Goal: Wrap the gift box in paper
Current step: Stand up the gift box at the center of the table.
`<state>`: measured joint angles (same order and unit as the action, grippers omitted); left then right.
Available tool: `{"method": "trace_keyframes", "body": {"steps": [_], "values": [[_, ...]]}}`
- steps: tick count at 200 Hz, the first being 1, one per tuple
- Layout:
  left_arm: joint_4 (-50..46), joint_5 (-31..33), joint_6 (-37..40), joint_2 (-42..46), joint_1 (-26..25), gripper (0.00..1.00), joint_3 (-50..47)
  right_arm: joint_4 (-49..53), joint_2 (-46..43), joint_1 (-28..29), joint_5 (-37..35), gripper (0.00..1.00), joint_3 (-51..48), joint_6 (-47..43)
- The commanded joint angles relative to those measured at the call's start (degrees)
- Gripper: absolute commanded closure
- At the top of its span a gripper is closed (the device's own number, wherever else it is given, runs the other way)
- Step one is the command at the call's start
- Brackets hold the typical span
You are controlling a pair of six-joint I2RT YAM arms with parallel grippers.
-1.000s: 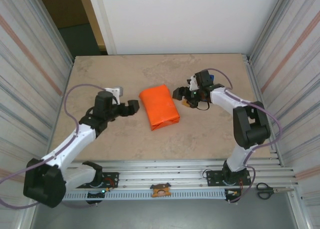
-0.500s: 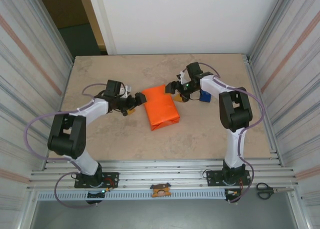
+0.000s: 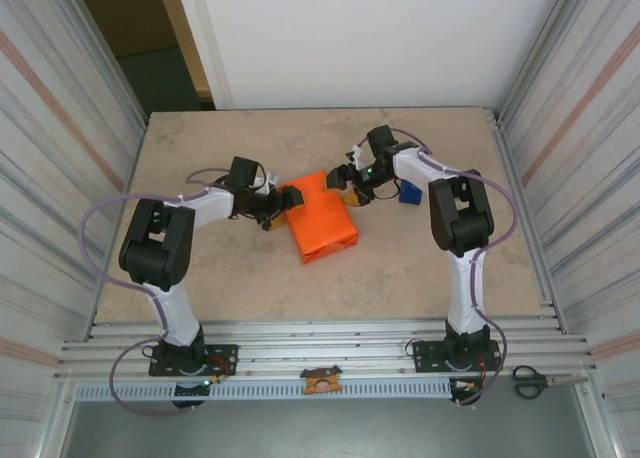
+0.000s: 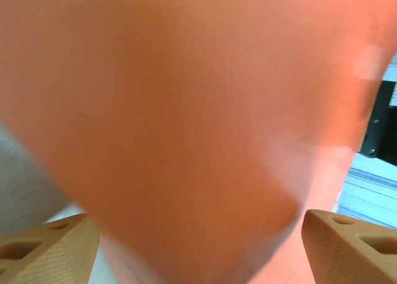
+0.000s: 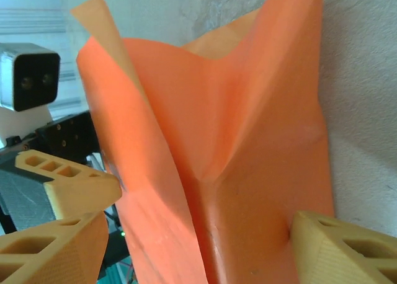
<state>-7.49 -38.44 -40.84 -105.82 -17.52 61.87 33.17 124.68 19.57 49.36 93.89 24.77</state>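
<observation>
Top external view: the orange paper (image 3: 322, 218) lies folded around the gift box as a parcel at the middle of the table (image 3: 200, 278), its far end flared loose. The left gripper (image 3: 277, 204) meets that end's left corner, the right gripper (image 3: 346, 178) its right corner. Both wrist views show fingers (image 5: 347, 247) spread apart, paper between them. A blue tape dispenser (image 3: 408, 192) sits beside the right arm.

Even, soft light; blurred left-wrist close-up.
</observation>
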Motion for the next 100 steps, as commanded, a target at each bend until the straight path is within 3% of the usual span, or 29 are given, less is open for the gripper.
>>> {"method": "trace_keyframes", "body": {"steps": [1, 100], "values": [[1.8, -1.7, -0.7, 1.4, -0.8, 0.16, 1.5, 1.5, -1.6, 0.5, 3.0, 0.24, 1.2, -1.2], [3.4, -2.7, 1.8, 14.4, -2.5, 0.13, -1.3, -15.1, -20.8, -0.2, 3.6, 0.24, -17.0, 7.3]]}}
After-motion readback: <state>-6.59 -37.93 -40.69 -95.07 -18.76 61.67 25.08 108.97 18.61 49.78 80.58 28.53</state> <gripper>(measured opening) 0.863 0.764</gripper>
